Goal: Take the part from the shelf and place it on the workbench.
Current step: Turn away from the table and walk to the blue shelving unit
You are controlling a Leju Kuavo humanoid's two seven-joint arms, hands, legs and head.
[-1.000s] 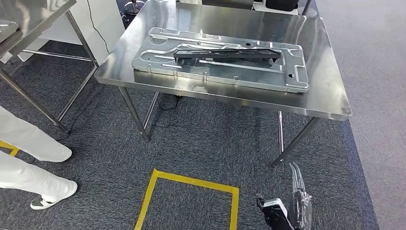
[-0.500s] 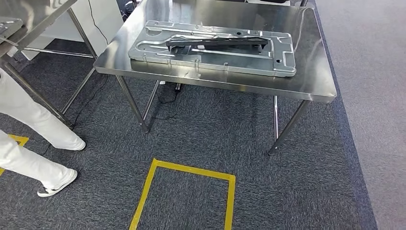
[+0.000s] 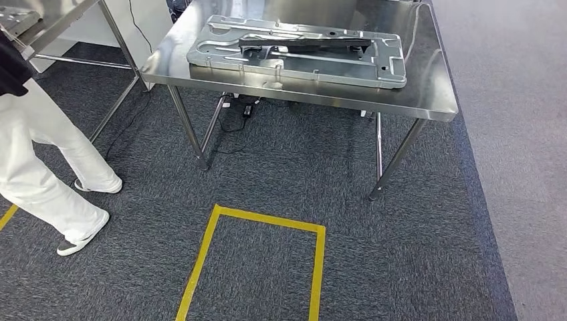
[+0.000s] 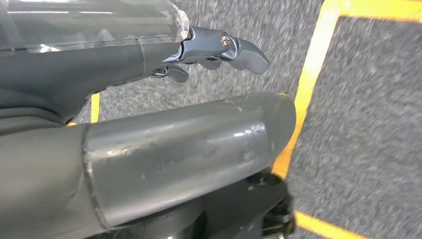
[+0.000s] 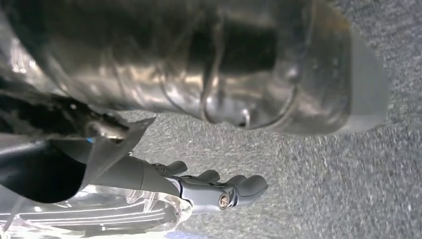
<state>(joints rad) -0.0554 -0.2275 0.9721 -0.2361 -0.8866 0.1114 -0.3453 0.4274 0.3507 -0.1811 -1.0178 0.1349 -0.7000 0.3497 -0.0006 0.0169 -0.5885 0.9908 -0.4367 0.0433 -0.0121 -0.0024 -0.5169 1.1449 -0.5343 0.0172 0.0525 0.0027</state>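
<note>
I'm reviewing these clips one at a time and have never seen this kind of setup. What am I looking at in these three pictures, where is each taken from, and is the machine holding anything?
This is a two-legged humanoid robot with two arms ending in many-fingered hands. The wide picture is its head view, looking forward and down at a steel workbench. On it lies a large pressed metal panel with a black bar-shaped part resting on top. A person's white-trousered legs stand at the left, and yellow floor tape marks a box on the carpet.

The two close-ups come from cameras at each wrist, with the arms hanging over the carpet. The left hand and the right hand both hold nothing, fingers loosely extended.
</note>
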